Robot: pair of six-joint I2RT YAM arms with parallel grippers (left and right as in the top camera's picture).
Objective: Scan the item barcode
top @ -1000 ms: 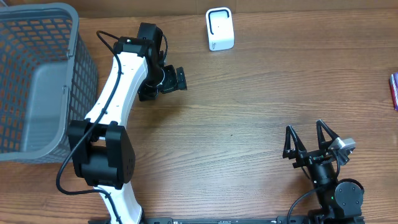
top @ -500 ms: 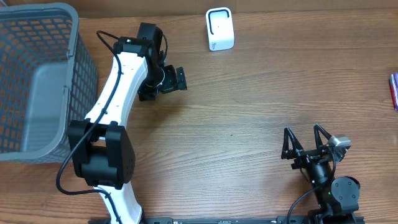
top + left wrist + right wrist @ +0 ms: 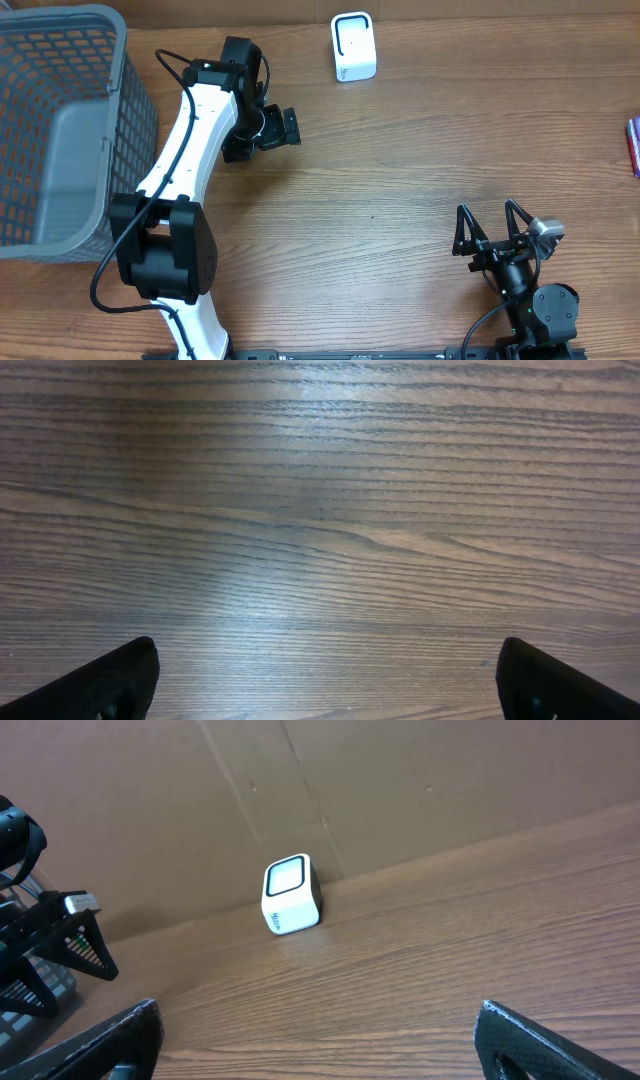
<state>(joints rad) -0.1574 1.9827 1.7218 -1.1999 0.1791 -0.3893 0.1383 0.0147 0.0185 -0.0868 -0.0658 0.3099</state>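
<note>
From above, the wood-grain counter carries a small white barcode scanner at its far edge, upright, with a dark-rimmed window on its face. The item lies at the far right edge of the counter, well apart from both arms. Only a sliver of it shows, purple with red stripes, and no barcode can be made out. The left end effector hangs over bare wood near the scanner, its fingers spread apart and empty. The right end effector sits near the front, also spread wide with nothing between. A grey mesh basket stands at the left.

The left wrist view shows only wood grain between two dark fingertips.

The right wrist view looks across to the scanner against a cardboard wall
</note>
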